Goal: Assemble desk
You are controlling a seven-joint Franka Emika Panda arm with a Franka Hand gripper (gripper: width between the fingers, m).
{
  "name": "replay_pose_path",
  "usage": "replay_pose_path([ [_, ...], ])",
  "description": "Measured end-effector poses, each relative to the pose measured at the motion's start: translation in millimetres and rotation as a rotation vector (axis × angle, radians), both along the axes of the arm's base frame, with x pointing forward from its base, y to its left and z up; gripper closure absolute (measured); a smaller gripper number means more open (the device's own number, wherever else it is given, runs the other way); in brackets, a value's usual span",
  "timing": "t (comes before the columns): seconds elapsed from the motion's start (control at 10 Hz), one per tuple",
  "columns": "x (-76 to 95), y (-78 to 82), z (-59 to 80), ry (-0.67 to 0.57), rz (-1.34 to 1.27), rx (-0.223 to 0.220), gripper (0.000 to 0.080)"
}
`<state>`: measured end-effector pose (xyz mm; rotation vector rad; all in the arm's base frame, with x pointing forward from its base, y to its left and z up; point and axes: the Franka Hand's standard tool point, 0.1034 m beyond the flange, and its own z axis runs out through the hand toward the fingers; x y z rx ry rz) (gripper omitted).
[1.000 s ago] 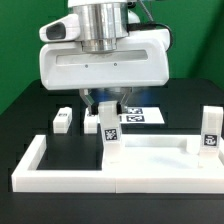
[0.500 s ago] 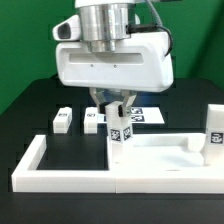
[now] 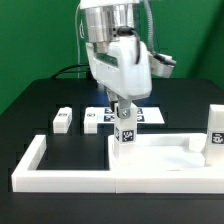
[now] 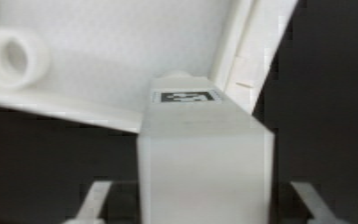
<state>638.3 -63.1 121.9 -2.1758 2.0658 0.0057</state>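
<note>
Behind tabletop [image 3: 158, 158]: loose leg [image 3: 63, 120], another leg [image 3: 92, 120], marker board [image 3: 146, 116]; gripped leg [image 3: 124, 133] over edge.

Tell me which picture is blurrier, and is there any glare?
Wrist view: blurrier; the held leg sits close to the lens, soft-edged, its tag unreadable, the tabletop washed out. Exterior view: sharper, evenly lit, no strong glare, only faint shadows.

You see the tabletop [image 3: 160, 158] lying inside the border wall [image 3: 35, 165]. A leg [image 3: 125, 134] stands upright at the tabletop's corner on the exterior view's left, and a second leg [image 3: 213, 130] stands at its right end. Behind the tabletop lie a third leg [image 3: 63, 120], a fourth leg [image 3: 92, 120] and the marker board [image 3: 148, 116].
</note>
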Motion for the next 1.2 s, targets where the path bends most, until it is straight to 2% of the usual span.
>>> replay_pose_path([
  [0.1,-3.0,-1.0,-0.6,-0.008,-0.063,0.015,0.0508],
  [0.2,-2.7,0.1,-1.3,-0.003,-0.101,0.019,0.0414],
  [0.3,-2.8,0.4,-2.1,-0.003,-0.09,0.018,0.0414],
  [0.5,-3.2,0.4,-3.1,-0.009,-0.019,0.01,0.0177],
  [0.6,-3.7,-0.4,-4.6,-0.019,0.087,0.0,0.0177],
  [0.8,-5.3,-0.4,-5.9,-0.069,0.483,-0.024,0.0151],
  [1.2,-6.7,-0.1,-6.3,-0.106,0.795,-0.065,0.0151],
])
